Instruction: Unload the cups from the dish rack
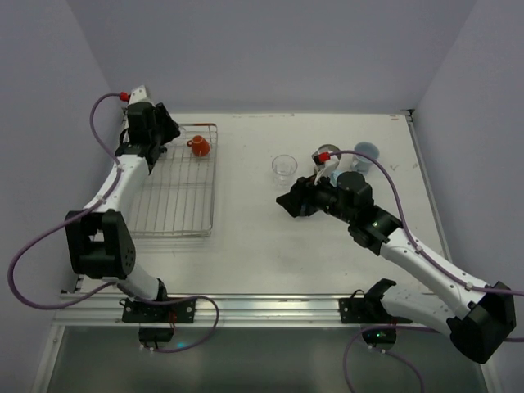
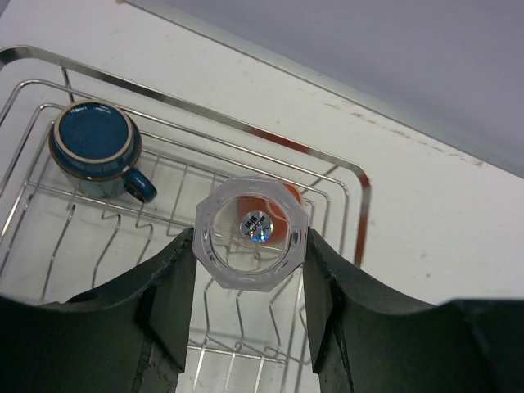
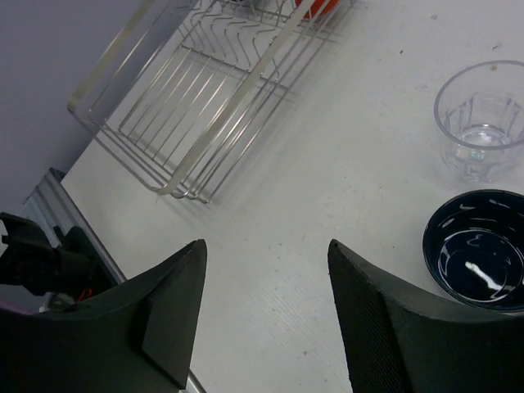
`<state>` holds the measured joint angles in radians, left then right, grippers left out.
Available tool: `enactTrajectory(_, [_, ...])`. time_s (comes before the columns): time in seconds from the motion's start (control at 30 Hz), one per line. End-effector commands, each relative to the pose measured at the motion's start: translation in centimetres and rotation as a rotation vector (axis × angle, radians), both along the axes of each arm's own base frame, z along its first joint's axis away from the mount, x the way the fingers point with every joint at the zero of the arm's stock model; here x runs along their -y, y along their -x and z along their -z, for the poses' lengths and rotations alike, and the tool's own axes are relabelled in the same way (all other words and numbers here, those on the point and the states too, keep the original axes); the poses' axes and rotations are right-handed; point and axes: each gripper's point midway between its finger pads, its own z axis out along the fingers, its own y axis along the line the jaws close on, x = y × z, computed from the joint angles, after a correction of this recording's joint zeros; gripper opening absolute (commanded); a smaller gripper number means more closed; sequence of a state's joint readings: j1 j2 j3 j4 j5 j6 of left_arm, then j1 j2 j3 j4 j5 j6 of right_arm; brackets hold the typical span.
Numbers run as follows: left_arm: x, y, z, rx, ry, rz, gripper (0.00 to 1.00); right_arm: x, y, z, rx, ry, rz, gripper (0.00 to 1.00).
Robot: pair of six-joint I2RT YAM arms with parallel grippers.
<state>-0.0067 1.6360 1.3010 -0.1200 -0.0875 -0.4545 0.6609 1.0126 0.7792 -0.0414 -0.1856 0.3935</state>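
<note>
My left gripper is over the far end of the silver wire dish rack. In the left wrist view it is shut on a clear octagonal glass, held above the rack's wires. An orange-red mug stands in the rack's far right corner and shows partly behind the glass. A dark blue mug stands in the rack to the left. My right gripper is open and empty over the table's middle.
On the table to the right of the rack stand a clear glass, a grey metallic cup, a light blue cup and a dark blue cup. The rack's near corner lies left of my right gripper.
</note>
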Motion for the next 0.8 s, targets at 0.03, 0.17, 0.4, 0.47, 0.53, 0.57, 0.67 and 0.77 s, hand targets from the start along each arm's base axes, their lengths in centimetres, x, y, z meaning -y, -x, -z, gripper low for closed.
enactTrajectory(0.03, [2.8, 3.6, -2.8, 0.083, 0.15, 0.089, 0.09, -1.0, 1.1, -3.6, 0.042, -0.138, -0.048, 0.64])
enactTrajectory(0.17, [7.9, 7.7, -3.6, 0.101, 0.266, 0.258, 0.09, -2.0, 2.0, -4.4, 0.013, -0.23, -0.099, 0.7])
enactTrajectory(0.4, [16.5, 16.2, -5.5, 0.198, 0.567, 0.552, 0.09, -4.2, 1.8, -3.5, -0.035, -0.357, -0.15, 0.82])
enactTrajectory(0.47, [18.0, 17.7, -6.7, 0.266, 0.628, 0.612, 0.09, -4.5, 1.4, -3.7, -0.016, -0.39, -0.146, 0.85])
enactTrajectory(0.53, [19.8, 20.2, -5.8, 0.252, 0.712, 0.662, 0.08, -4.8, 1.2, -3.3, -0.004, -0.42, -0.152, 0.86])
enactTrajectory(0.57, [20.2, 20.7, -6.5, 0.289, 0.732, 0.683, 0.08, -5.0, 1.4, -3.2, -0.004, -0.424, -0.177, 0.86])
enactTrajectory(0.67, [21.6, 22.3, -5.7, 0.28, 0.783, 0.731, 0.08, -5.9, 1.7, -2.8, -0.015, -0.425, -0.235, 0.82])
enactTrajectory(0.77, [22.7, 23.5, -5.4, 0.271, 0.836, 0.772, 0.08, -6.6, 1.4, -2.6, -0.034, -0.439, -0.246, 0.79])
